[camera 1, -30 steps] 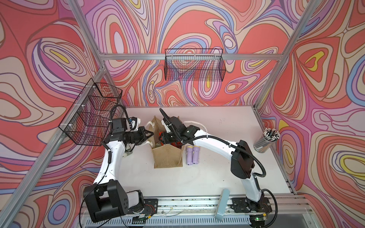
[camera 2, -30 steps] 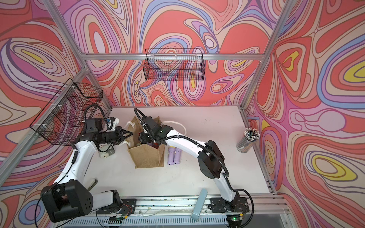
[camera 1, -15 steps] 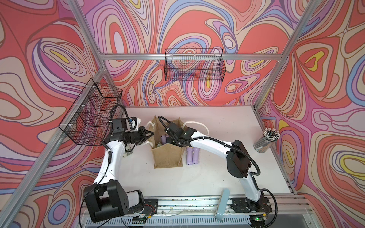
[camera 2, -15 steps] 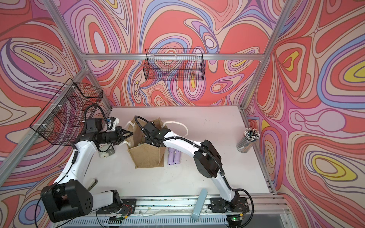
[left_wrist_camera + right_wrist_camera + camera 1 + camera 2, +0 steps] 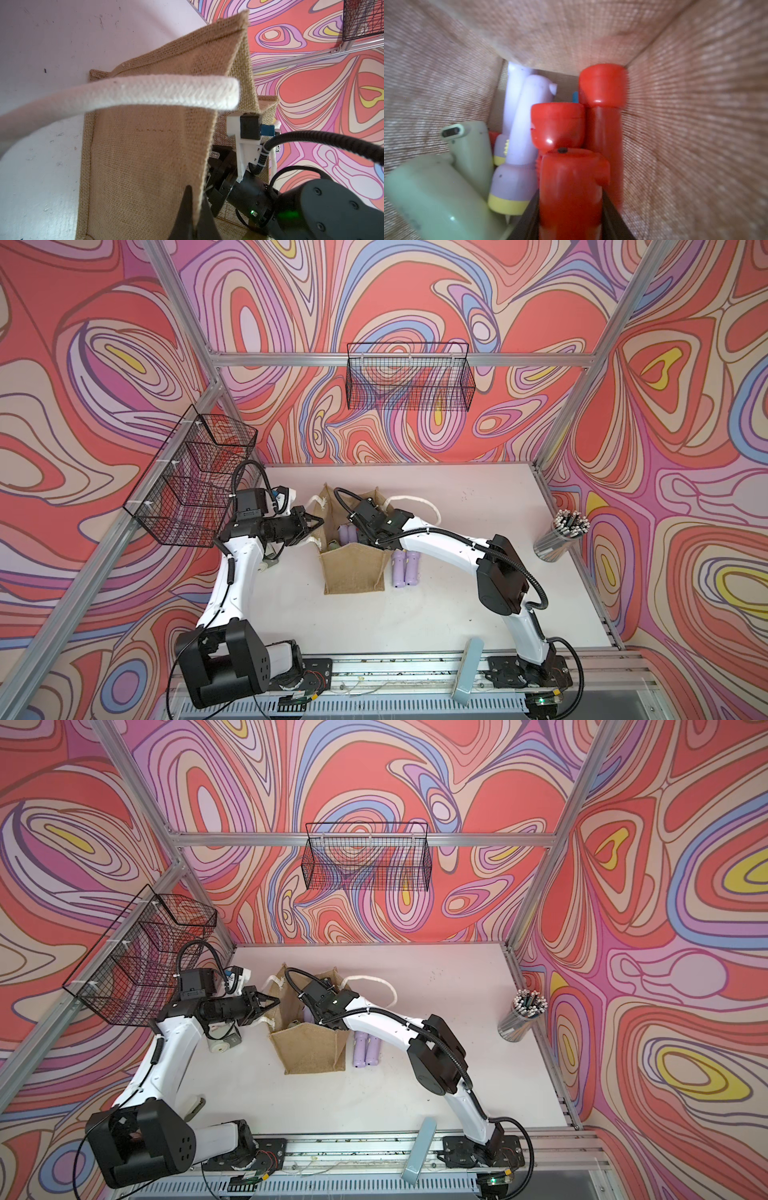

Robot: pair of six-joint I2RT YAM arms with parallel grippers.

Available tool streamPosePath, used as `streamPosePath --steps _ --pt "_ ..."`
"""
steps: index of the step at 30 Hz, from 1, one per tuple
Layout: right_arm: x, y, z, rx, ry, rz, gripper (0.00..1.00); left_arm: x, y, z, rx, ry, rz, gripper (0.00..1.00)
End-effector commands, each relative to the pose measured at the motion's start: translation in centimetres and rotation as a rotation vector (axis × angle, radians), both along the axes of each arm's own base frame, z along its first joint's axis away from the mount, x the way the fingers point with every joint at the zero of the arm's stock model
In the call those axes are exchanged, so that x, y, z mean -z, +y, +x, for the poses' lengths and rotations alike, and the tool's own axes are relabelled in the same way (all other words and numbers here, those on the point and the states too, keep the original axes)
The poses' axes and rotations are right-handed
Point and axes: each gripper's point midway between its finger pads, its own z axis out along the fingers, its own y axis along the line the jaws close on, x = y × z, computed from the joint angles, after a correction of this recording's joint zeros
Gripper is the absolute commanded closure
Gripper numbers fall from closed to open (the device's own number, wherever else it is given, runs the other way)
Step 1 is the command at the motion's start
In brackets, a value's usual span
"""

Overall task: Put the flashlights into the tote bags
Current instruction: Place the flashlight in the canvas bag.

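The tan burlap tote bag [image 5: 353, 572] [image 5: 309, 1052] stands open mid-table. My left gripper [image 5: 319, 525] [image 5: 196, 191] is shut on the bag's left wall [image 5: 145, 145], and a white rope handle [image 5: 145, 93] loops past it. My right gripper [image 5: 570, 193] reaches down inside the bag, shut on a red flashlight [image 5: 571, 170]. Packed below it are two more red flashlights [image 5: 602, 87], lilac ones [image 5: 527, 116] and pale green ones [image 5: 473, 145]. Two lilac flashlights [image 5: 405, 568] [image 5: 365, 1050] lie side by side on the table, just right of the bag.
Black wire baskets hang on the back wall [image 5: 409, 381] and the left wall [image 5: 195, 485]. A clear cup of grey rods [image 5: 559, 539] stands at the table's right edge. A small grey and white object [image 5: 222, 1044] sits under my left arm.
My right gripper has gone from above the bag's mouth down into the bag with the red flashlight. The left gripper has held still on the bag wall.
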Motion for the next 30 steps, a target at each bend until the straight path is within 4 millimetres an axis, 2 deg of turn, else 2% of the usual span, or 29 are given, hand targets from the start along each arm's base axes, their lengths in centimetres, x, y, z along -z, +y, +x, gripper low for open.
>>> streamPosePath --steps 1,7,16,21,25,30 --pt "0.7 -1.9 -0.3 0.011 0.013 -0.085 0.82 -0.9 -0.3 -0.3 0.017 -0.045 0.014 1.0" --pt "0.8 -2.3 -0.1 0.014 0.006 -0.109 0.83 -1.0 -0.2 -0.4 0.015 -0.046 0.022 1.0" --pt "-0.4 -3.4 0.3 0.029 -0.035 -0.155 0.8 -0.9 -0.1 -0.4 0.011 -0.04 0.025 1.0" --pt "0.1 -2.7 0.3 0.015 -0.018 -0.142 0.78 -0.9 -0.2 -0.4 0.013 -0.041 0.023 1.0" --pt "-0.2 -2.1 0.7 0.014 -0.028 -0.135 0.77 -0.8 -0.2 -0.3 0.015 -0.037 0.018 1.0" --pt "-0.4 -0.2 0.7 -0.016 -0.001 -0.066 0.69 -0.7 -0.3 -0.3 0.02 -0.034 0.008 1.0"
